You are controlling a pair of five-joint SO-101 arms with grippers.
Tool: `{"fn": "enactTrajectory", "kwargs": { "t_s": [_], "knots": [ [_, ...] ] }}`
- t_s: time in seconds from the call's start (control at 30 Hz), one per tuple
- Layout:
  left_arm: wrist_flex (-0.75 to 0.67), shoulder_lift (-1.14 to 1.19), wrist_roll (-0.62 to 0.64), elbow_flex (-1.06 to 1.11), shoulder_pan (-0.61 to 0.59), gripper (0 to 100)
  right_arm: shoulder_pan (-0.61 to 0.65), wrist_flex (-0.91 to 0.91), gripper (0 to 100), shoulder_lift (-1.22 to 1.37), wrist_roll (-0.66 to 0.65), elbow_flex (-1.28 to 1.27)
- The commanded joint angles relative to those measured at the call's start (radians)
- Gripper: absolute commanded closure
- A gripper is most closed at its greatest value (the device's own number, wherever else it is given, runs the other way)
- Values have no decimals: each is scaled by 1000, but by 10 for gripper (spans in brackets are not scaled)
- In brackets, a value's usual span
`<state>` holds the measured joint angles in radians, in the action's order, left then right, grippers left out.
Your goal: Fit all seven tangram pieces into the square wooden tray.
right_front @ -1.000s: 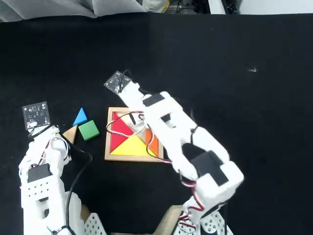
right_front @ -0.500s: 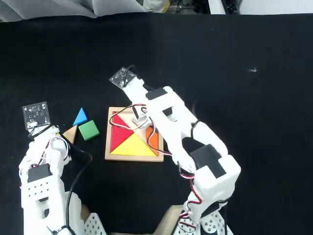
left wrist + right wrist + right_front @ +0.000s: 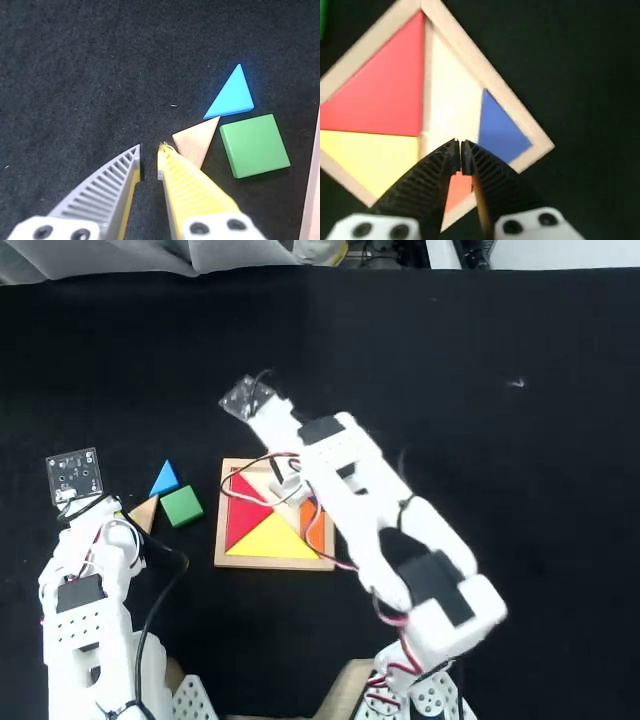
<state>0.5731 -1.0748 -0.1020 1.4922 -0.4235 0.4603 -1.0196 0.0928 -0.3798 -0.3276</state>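
Sitting on black table [image 3: 520, 500], tray [image 3: 218, 522] holds red triangle [image 3: 243, 512], yellow triangle [image 3: 268, 538], orange piece [image 3: 314, 532], dark blue triangle [image 3: 497, 131]; bare strip of tray floor between red and dark blue. Right gripper [image 3: 459, 147] hangs over that strip, jaws pressed together, nothing between them. Beside tray: green square [image 3: 181, 506], tan triangle [image 3: 145, 512], light blue triangle [image 3: 164, 479]. Left gripper [image 3: 148, 150] parted slightly, empty, yellow tip just beside tan triangle's corner.
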Motion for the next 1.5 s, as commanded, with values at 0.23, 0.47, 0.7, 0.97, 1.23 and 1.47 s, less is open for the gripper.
{"fn": "enactTrajectory", "kwargs": {
  "t_s": [0.23,0.47,0.7,0.97,1.23,1.47],
  "knots": [
    [84,3,-77,-70,-19,927,-288,385,988,-326,183,-329],
    [206,8,-87,-200,13,927,-439,516,988,-232,304,-317],
    [562,8,-290,-458,249,927,-476,508,988,-84,315,-208],
    [566,23,-491,-447,331,841,-529,508,988,-56,321,-173],
    [434,359,-528,-516,357,784,-529,511,988,-56,321,-174],
    [411,732,-697,-705,354,779,-529,514,988,-31,318,-166]
  ]
}}
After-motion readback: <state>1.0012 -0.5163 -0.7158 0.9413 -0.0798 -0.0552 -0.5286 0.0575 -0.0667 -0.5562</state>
